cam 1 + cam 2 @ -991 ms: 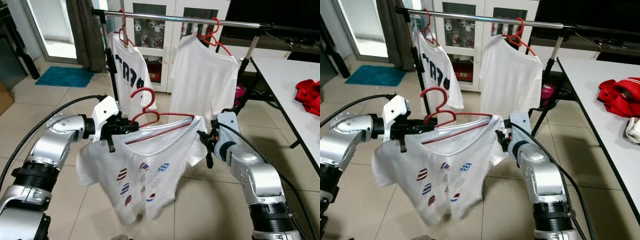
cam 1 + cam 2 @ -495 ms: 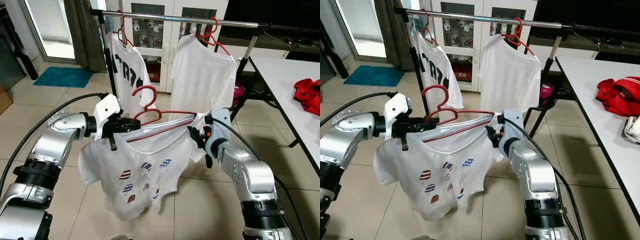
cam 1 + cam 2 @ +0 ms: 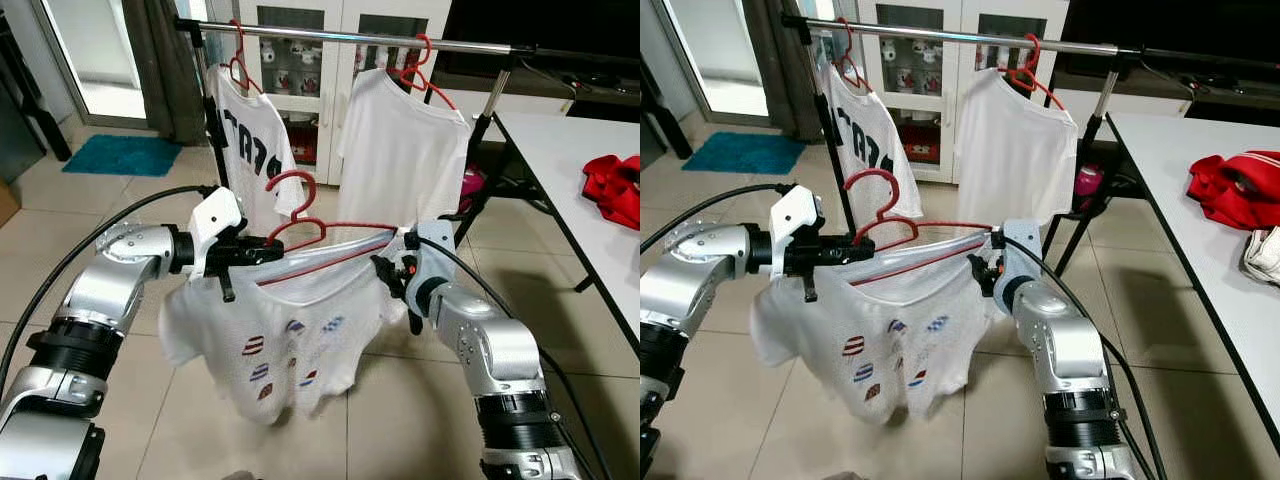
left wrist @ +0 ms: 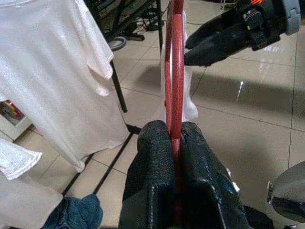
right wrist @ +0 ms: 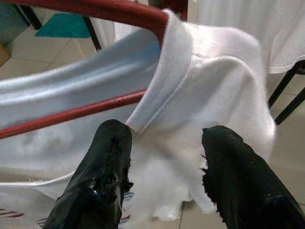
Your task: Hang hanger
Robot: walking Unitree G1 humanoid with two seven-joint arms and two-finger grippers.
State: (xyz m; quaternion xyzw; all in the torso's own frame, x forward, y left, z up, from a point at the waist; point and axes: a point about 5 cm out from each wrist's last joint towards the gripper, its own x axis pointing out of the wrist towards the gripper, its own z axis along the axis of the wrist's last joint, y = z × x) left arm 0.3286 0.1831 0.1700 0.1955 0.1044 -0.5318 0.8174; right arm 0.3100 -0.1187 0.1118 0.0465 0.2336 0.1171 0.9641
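A red hanger [image 3: 296,196] carries a white T-shirt [image 3: 290,330] printed with small coloured ovals, held in front of me at chest height. My left gripper [image 3: 252,250] is shut on the hanger's left arm; in the left wrist view its fingers [image 4: 152,148] pinch the red bar [image 4: 176,71]. At the hanger's right end my right gripper [image 3: 392,276] is open, and the shirt's shoulder cloth [image 5: 209,90] hangs just beyond its fingertips [image 5: 107,157], below the red bar [image 5: 95,109]. A metal clothes rail [image 3: 350,37] runs across behind.
Two white shirts hang on red hangers on the rail, a lettered one [image 3: 250,150] at left and a plain one [image 3: 400,150] at right, with a gap between. A white table [image 3: 570,170] with a red garment [image 3: 612,188] stands at right. A teal mat [image 3: 125,155] lies on the tiled floor.
My right gripper has moved left along the hanger's right end, and the shirt's right side has bunched inward. The left gripper keeps its hold and has hardly moved.
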